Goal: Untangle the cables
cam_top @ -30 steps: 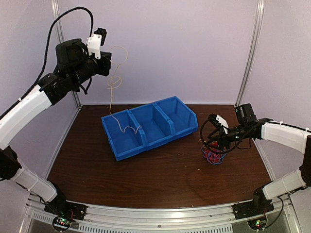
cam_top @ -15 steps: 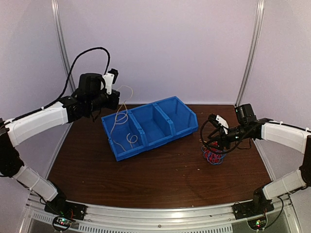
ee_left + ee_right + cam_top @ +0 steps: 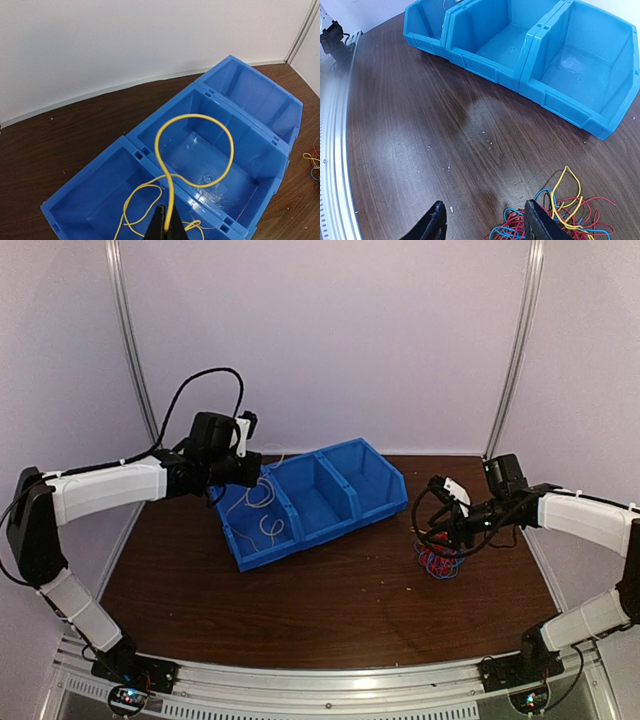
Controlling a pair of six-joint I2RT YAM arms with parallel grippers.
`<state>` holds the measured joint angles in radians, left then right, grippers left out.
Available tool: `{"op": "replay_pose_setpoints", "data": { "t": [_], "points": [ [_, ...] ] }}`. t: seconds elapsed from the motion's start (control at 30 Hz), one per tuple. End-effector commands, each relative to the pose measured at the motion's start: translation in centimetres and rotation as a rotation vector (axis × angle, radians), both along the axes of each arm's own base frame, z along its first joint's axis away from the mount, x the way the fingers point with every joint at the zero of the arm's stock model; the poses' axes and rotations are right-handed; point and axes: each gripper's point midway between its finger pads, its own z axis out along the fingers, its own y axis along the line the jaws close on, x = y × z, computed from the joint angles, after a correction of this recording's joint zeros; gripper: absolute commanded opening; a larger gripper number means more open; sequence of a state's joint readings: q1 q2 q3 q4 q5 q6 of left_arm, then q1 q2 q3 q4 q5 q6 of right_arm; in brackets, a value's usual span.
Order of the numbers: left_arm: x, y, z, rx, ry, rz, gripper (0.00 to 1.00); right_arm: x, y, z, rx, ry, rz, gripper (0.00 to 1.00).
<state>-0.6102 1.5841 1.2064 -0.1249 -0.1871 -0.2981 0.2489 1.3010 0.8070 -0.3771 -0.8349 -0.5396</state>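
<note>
My left gripper (image 3: 246, 472) (image 3: 167, 226) is shut on a yellow cable (image 3: 197, 150) and holds it just above the blue bin (image 3: 345, 525). The cable loops over the middle compartment and trails into the left compartment (image 3: 258, 515). A tangled bunch of red, blue and yellow cables (image 3: 437, 560) (image 3: 570, 212) lies on the table to the right of the bin. My right gripper (image 3: 445, 533) (image 3: 485, 222) is open and empty, low over the left edge of that bunch.
The blue bin (image 3: 580, 117) has three compartments and lies slanted at the table's middle back; the middle and right ones hold nothing. A metal rail (image 3: 320, 680) runs along the near edge. Frame posts (image 3: 512, 350) stand at the back corners.
My left arm has come down and to the right, from high at the back left to just over the bin. The yellow cable has sunk into the left compartment. The right arm has not moved.
</note>
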Motion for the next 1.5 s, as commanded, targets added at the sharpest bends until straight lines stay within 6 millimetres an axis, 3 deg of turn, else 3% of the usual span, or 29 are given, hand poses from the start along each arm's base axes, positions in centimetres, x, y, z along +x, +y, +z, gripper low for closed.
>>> {"op": "replay_pose_setpoints", "data": {
  "t": [0.0,0.33,0.5,0.67,0.9,1.03,1.13,1.47],
  "points": [
    [0.2,1.3,-2.8,-0.031,0.106,0.125,0.00,-0.1,-0.3,-0.8,-0.020,0.012,0.001,0.53],
    [-1.9,2.5,-7.9,-0.022,0.343,0.229,0.00,-0.2,-0.2,-1.0,-0.021,0.019,0.014,0.54],
    [-2.2,1.5,-11.6,0.030,0.497,0.220,0.00,-0.3,-0.2,-1.2,-0.021,0.029,0.018,0.54],
    [-1.7,0.1,-13.0,0.021,0.554,0.198,0.00,-0.4,-0.2,-1.0,-0.022,0.022,0.018,0.54],
    [-1.1,-0.6,-11.7,0.000,0.532,0.178,0.00,-0.4,-0.2,-1.0,-0.023,0.021,0.015,0.54],
    [-1.3,-0.1,-9.7,0.000,0.509,0.181,0.44,-0.4,-0.3,-1.0,-0.025,0.021,0.015,0.54],
    [-1.7,0.5,-8.4,0.011,0.501,0.191,0.59,-0.4,-0.3,-1.0,-0.026,0.020,0.017,0.54],
    [-1.5,2.8,-3.1,0.034,0.345,0.234,0.64,-0.4,-0.2,-1.1,-0.029,0.023,0.023,0.54]
  ]
}}
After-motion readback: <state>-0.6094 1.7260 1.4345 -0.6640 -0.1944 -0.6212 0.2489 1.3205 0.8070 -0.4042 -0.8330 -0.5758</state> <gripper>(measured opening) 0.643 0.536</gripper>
